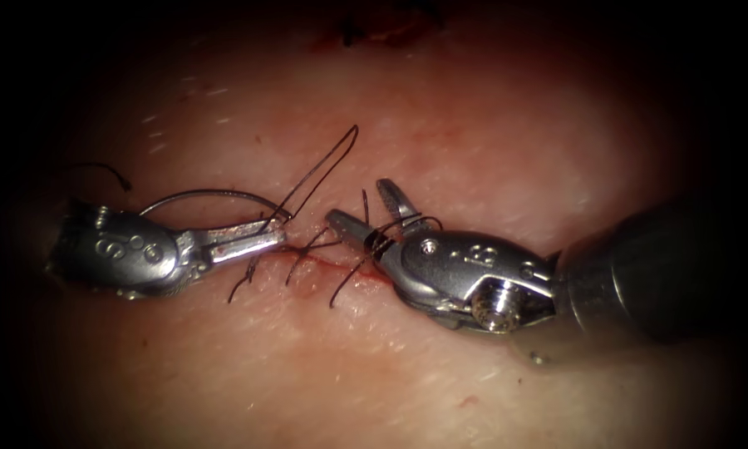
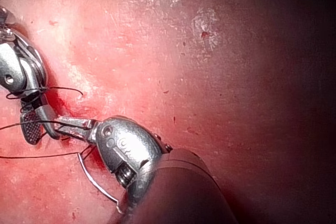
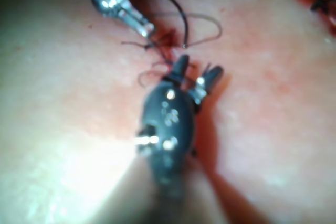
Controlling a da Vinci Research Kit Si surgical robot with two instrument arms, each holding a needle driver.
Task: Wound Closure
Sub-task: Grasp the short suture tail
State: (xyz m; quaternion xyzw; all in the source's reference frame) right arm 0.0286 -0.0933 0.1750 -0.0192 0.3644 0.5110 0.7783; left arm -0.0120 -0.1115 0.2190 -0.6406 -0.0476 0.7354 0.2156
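The tissue has a short cut with red fluid along it. My left tool comes in from the left of the cut, its jaws shut on the thread just by the needle's rear end. The curved needle lies free above that tool, outside the tissue. My right tool stands open over the cut, with thread looped around its jaws and nothing held between them. The left wrist view has the left tool, the needle and the right tool. The right wrist view has the open right tool.
Short dark thread ends stick out of the stitches along the cut. A loose piece of thread lies at the far left. A dark red mark sits at the far edge of the tissue.
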